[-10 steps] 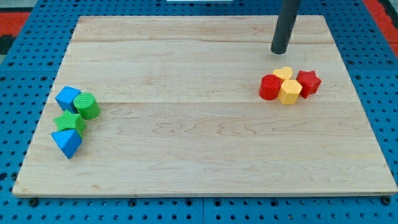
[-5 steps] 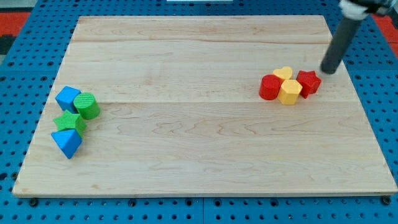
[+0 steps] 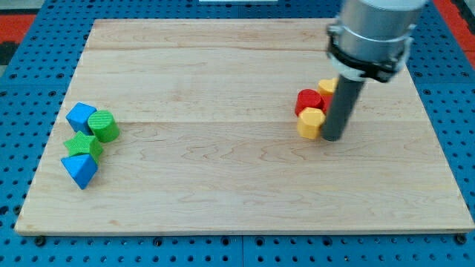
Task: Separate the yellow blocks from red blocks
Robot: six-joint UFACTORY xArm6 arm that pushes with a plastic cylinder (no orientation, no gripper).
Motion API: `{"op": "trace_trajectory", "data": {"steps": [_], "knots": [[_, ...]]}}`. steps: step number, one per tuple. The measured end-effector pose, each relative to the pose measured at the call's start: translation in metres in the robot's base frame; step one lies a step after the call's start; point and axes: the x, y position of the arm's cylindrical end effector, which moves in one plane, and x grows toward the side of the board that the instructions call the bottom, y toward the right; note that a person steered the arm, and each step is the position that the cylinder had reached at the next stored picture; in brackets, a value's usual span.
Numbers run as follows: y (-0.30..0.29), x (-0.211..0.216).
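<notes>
My tip (image 3: 332, 138) rests on the wooden board (image 3: 223, 193), right of centre. It touches the right side of a yellow block (image 3: 311, 123). A red cylinder (image 3: 307, 100) sits just above that yellow block. A yellow heart block (image 3: 327, 87) peeks out above, partly hidden by the rod. A sliver of red (image 3: 325, 101) shows between the cylinder and the rod. It is the red star block. All of these blocks are bunched together, touching.
At the view's left edge of the board sits a cluster: a blue block (image 3: 77, 116), a green cylinder (image 3: 105, 126), a green star (image 3: 82, 144) and a blue block (image 3: 80, 170). A blue pegboard (image 3: 445, 59) surrounds the board.
The rod has swung from the upper right of the red-yellow cluster down onto its right side. The cluster has been pushed left and the red star has gone mostly out of sight.
</notes>
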Motion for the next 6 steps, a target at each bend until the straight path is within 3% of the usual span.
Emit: {"op": "trace_trajectory", "data": {"steps": [1,2,3,6], "knots": [[-0.056,-0.023],[-0.062,0.0],[0.033,0.009],[0.05,-0.047]]}}
